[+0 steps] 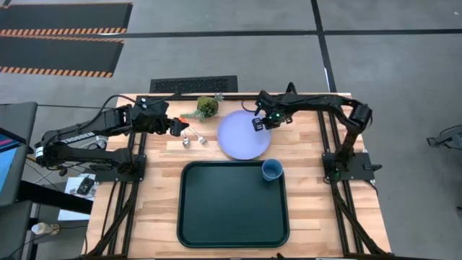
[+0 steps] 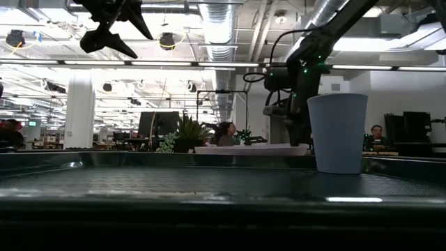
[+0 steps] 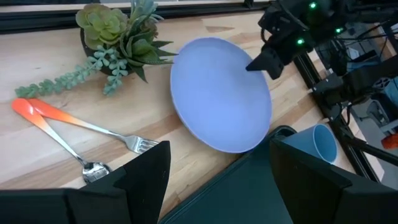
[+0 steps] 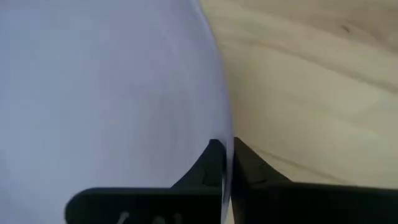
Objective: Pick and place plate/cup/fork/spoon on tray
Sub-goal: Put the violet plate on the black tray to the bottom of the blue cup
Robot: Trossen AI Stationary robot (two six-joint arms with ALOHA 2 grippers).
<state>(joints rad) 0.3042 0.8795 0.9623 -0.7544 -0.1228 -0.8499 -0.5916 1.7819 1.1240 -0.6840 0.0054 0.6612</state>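
The pale lavender plate (image 1: 242, 137) lies on the wooden table just beyond the dark tray (image 1: 224, 217). My right gripper (image 1: 258, 124) is shut on the plate's far right rim. The blue cup (image 1: 271, 170) stands upright in the tray's far right corner. The fork (image 3: 118, 137) and the spoon (image 3: 68, 149) lie on the table left of the plate, their orange handle ends crossing. My left gripper (image 1: 177, 128) is open and empty, above the table beside the fork and spoon; it is high in the low view (image 2: 104, 35). My right gripper pinches the plate's rim (image 4: 217, 134) between its two fingers, one finger over the plate's top face and the other outside the edge. The fingers point almost straight down. The plate (image 3: 221, 93) lies about level; whether it is off the table I cannot tell.
A small potted succulent (image 1: 208, 106) with a trailing sprig stands at the table's far edge, between the two grippers. Most of the tray's floor (image 2: 209, 185) is bare. People and desks show in the room beyond the table.
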